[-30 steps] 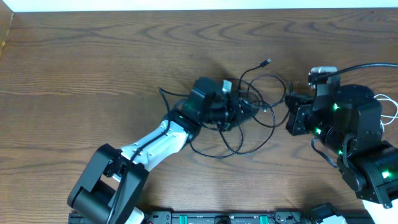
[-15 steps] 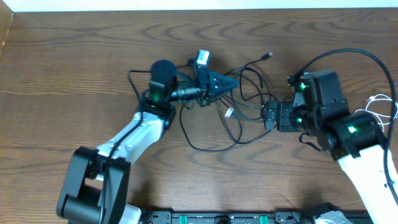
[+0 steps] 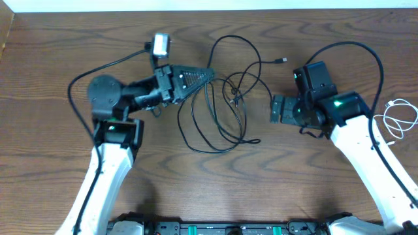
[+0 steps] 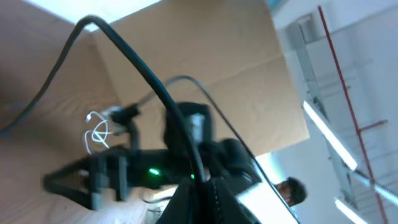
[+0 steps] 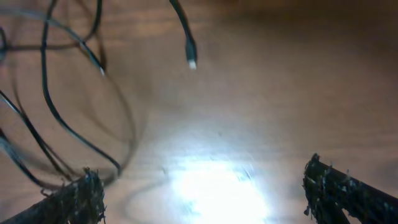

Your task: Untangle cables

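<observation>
Evidently, the black cables (image 3: 233, 91) are spread in loose loops on the bench (image 3: 307, 189), with one strand clamped in the shut left jaws. The right jaws are held wide apart and empty, just beside the loops. The white cable (image 3: 397, 116) is seen well apart. Light, limp cord is expected; a plug end is best gripped.

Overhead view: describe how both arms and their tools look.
The left arm and right arm share white tubular links, black joint housings with green lights, and a thick black wire looping beside each. The left tool is a black tapered wedge beside a pale camera box; the right tool is dark and blocky.
</observation>
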You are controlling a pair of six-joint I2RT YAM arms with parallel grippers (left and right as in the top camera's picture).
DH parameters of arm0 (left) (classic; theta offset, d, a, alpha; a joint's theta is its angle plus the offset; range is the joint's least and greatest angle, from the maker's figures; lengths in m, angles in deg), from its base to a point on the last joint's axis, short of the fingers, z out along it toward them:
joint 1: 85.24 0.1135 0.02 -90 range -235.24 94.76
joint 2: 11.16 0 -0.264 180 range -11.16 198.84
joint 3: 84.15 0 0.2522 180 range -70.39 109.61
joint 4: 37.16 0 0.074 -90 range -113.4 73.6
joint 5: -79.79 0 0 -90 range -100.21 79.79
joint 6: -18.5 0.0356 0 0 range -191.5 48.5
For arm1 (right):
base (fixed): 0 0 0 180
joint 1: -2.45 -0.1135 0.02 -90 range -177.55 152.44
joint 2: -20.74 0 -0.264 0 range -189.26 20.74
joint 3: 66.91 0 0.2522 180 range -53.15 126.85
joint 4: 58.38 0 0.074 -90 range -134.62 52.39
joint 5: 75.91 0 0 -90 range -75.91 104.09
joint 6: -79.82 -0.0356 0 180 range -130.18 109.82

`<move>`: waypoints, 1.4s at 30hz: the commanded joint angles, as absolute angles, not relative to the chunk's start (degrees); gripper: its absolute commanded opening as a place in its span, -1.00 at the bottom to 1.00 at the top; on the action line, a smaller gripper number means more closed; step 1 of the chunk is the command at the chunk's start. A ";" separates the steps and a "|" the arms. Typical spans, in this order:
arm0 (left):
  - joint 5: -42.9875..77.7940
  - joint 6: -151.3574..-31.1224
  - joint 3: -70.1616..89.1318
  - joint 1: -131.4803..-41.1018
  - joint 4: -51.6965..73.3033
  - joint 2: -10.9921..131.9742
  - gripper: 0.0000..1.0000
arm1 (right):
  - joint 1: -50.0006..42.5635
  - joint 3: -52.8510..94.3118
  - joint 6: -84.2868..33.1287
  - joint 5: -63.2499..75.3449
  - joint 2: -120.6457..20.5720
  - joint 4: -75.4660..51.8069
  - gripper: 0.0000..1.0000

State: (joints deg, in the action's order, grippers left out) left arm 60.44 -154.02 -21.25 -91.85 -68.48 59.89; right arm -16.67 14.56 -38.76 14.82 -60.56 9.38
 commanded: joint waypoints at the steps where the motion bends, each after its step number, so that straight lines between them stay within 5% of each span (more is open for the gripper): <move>1: 62.84 -153.91 -20.81 -90.74 -68.96 55.34 -0.85 | -17.17 14.88 -40.81 11.52 -63.21 6.63 0.99; 9: 63.15 -150.81 -20.81 -87.46 -68.94 48.68 -0.85 | -18.96 14.88 -33.43 -10.16 -70.44 -1.31 0.98; 19: 67.78 -150.66 -20.83 -80.84 -68.79 49.92 -0.85 | -22.48 14.88 -32.86 -19.47 -67.64 -1.39 0.99; 28: 67.19 -151.42 -20.83 -80.05 -68.74 49.92 -0.85 | -29.78 14.62 -33.64 -17.33 -67.58 -8.10 0.98; 32: 67.65 -153.94 -20.83 -80.05 -68.77 49.90 -0.85 | -33.56 14.56 -45.71 3.48 -68.58 -7.91 0.96; 36: 68.07 -154.16 -20.83 -80.05 -68.77 49.70 -0.85 | -34.77 14.53 -45.47 8.33 -71.31 -10.59 0.43; 42: 68.05 -154.13 -20.83 -79.79 -68.77 49.53 -0.85 | -36.65 14.53 -42.26 9.45 -76.25 -12.06 -0.87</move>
